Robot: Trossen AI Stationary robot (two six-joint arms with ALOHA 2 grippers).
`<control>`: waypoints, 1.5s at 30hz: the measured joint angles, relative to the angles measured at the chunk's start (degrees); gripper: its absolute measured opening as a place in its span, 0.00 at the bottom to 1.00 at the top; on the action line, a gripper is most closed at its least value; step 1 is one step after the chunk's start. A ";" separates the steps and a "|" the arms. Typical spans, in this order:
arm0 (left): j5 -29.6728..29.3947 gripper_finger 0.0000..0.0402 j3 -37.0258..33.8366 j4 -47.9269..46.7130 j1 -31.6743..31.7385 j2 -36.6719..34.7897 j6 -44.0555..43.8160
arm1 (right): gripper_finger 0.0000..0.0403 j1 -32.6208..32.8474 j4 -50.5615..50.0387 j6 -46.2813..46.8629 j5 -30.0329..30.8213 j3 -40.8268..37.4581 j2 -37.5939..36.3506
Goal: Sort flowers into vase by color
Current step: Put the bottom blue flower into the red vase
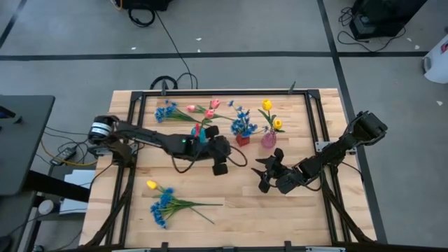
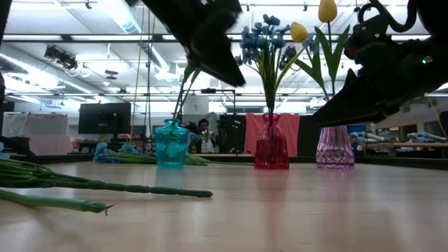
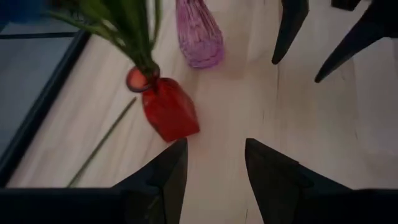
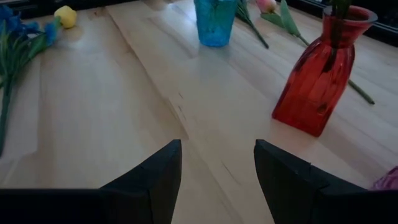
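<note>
Both grippers hang over the wooden table (image 1: 231, 217) with fingers parted and nothing between them: the left gripper (image 1: 220, 166) is near the table's middle, just in front of the blue vase (image 1: 200, 133), and the right gripper (image 1: 266, 176) is in front of the pink vase (image 1: 269, 139), its fingers pointing toward the left one.

Three vases stand in a row toward the far side. In the low view the blue vase (image 2: 171, 143) holds a green stem, the red vase (image 2: 271, 143) holds a spray of blue blossoms (image 2: 262, 35) (the left wrist view shows its green stems entering the red neck (image 3: 138, 79)), and the pink vase (image 2: 335, 147) holds two yellow tulips (image 1: 267, 106).

Loose flowers lie in two groups. Behind the vases, on the far left part of the table, are a blue spray (image 1: 165, 111) and pink tulips (image 1: 210, 108). Near the front left corner lie a yellow tulip (image 1: 151, 185) and another blue spray (image 1: 162, 207), their long stems (image 2: 105, 187) stretched flat on the wood
</note>
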 joint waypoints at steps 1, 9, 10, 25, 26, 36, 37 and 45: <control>-0.36 0.42 0.00 -1.47 -0.68 -1.22 -0.20 | 0.52 0.00 0.05 0.00 0.03 0.00 0.00; 13.42 0.42 -0.07 -16.12 -6.81 -7.73 -5.64 | 0.52 0.00 0.15 0.02 -0.13 0.00 0.00; 16.08 0.42 -0.25 -17.83 -7.65 -7.72 -7.58 | 0.52 0.00 0.20 0.02 -0.22 0.00 0.00; 23.14 0.42 -5.08 -13.94 -20.54 -0.04 -27.16 | 0.52 -1.80 7.30 -5.63 -8.21 0.00 0.07; 23.23 0.42 -5.09 -13.81 -21.07 0.79 -27.27 | 0.52 -1.94 7.34 -5.85 -7.93 0.00 0.07; 24.18 0.42 -5.09 -14.33 -23.95 6.33 -31.54 | 0.52 -2.71 7.98 -7.04 -7.87 0.02 0.07; 24.49 0.42 -5.09 -14.29 -24.13 6.64 -31.68 | 0.52 -2.71 8.12 -7.04 -7.89 0.02 0.07; 23.77 0.42 -5.01 -17.56 -25.05 8.10 -31.67 | 0.52 -2.71 9.05 -7.47 -9.16 0.04 0.11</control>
